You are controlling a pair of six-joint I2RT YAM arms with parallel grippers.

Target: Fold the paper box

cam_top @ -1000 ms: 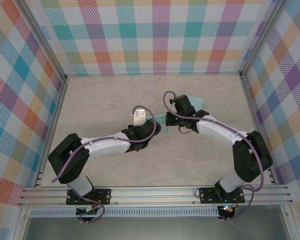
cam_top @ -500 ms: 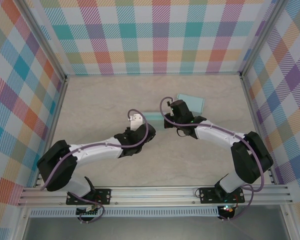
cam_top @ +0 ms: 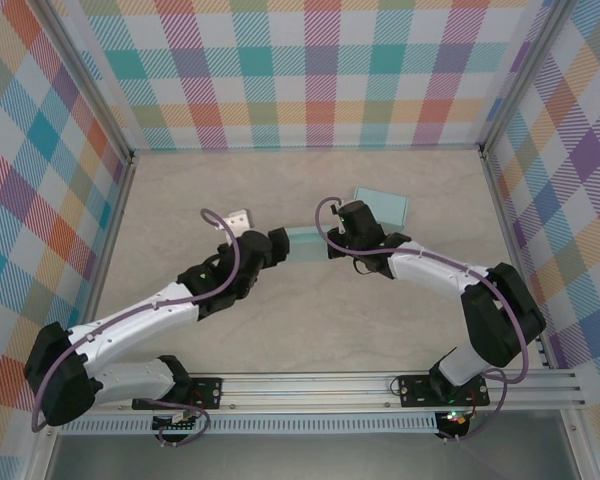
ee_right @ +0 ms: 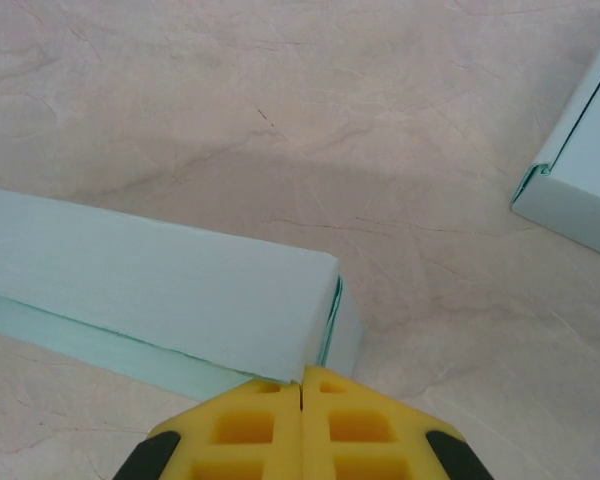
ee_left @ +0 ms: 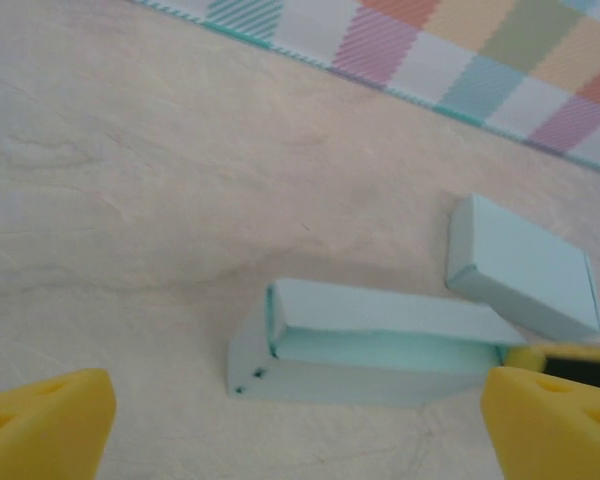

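Beige table (cam_top: 180,200), two paper boxes (ee_left: 370,350) (ee_left: 520,265)

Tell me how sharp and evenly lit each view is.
Top external: sharp, evenly lit, no glare, only faint shadows. Left wrist: soft overall, the yellow fingertips blurred at the bottom corners, paper box edges readable. Right wrist: table grain crisp, a broad soft shadow beyond the box.

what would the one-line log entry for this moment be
left gripper open, clear of long pale teal paper box | right gripper shut at its right end | second teal paper box lies apart
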